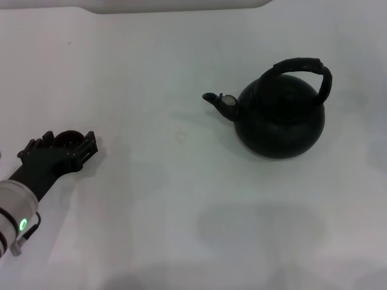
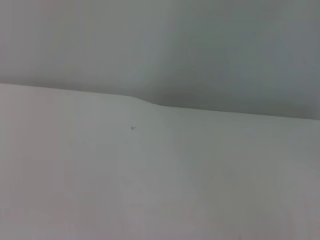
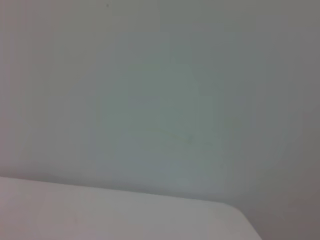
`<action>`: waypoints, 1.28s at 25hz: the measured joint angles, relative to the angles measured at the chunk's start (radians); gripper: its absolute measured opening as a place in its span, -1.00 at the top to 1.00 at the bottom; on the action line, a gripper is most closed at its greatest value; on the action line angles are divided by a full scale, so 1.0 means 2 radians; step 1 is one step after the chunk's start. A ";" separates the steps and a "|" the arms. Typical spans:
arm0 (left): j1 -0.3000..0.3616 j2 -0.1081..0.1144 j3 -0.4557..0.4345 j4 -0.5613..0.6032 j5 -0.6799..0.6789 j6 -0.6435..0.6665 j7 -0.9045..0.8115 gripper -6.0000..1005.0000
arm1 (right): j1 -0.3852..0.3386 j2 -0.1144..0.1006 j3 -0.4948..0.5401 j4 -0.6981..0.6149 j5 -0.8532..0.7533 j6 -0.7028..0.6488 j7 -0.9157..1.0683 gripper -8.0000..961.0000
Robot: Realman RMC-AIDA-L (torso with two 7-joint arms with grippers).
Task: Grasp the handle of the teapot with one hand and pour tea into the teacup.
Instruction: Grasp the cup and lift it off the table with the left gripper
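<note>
The teapot (image 1: 279, 118) is a round matte black pot standing upright on the white table at the right of the head view. Its short spout (image 1: 213, 98) points left, and the handle (image 1: 299, 65) arches over its top with nothing holding it. Far to the left, the small black teacup (image 1: 68, 136) rests on the table at the tip of my left gripper (image 1: 64, 145), whose black claw lies low around it. Whether the claw touches the cup cannot be made out. My right hand is out of view.
The white table (image 1: 181, 199) runs wide between the cup and the teapot. Its far edge (image 1: 181, 8) crosses the top of the head view. Both wrist views show only the pale table surface and a wall behind it.
</note>
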 joint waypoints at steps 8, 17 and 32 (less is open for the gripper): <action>-0.003 0.001 0.001 -0.004 0.000 0.000 -0.008 -0.76 | 0.001 0.000 0.000 0.000 0.000 0.000 -0.002 -0.02; -0.006 0.002 0.002 -0.008 0.000 0.000 -0.020 -0.72 | 0.001 -0.001 0.000 0.000 0.000 0.000 -0.003 -0.02; -0.018 0.005 0.006 -0.016 0.000 0.000 -0.040 -0.57 | 0.001 -0.002 0.000 0.000 0.000 0.000 -0.003 -0.01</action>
